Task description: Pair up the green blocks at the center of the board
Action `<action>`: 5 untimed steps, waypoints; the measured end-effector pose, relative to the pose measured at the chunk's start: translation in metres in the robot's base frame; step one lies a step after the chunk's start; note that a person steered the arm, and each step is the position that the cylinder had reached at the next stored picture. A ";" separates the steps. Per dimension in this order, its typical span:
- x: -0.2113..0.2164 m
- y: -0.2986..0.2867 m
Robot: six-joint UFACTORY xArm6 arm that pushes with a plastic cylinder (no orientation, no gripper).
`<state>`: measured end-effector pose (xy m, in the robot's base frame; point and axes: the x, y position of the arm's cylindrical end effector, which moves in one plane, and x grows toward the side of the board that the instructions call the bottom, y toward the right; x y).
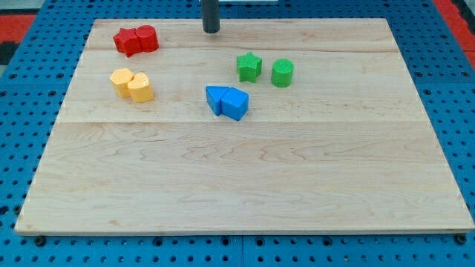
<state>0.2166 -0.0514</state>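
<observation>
A green star block [249, 67] and a green cylinder block [282, 73] stand side by side with a small gap, right of centre in the board's upper half. My tip [211, 30] is near the board's top edge, up and to the left of the green star, touching no block.
Two red blocks [136, 39] sit together at the upper left. Two yellow blocks [133, 84] sit together below them. Two blue blocks [228, 101] touch each other just below and left of the green star. The wooden board [245, 185] lies on a blue pegboard.
</observation>
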 end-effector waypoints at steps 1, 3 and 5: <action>0.000 0.000; 0.001 0.008; 0.074 0.061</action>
<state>0.2909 0.0092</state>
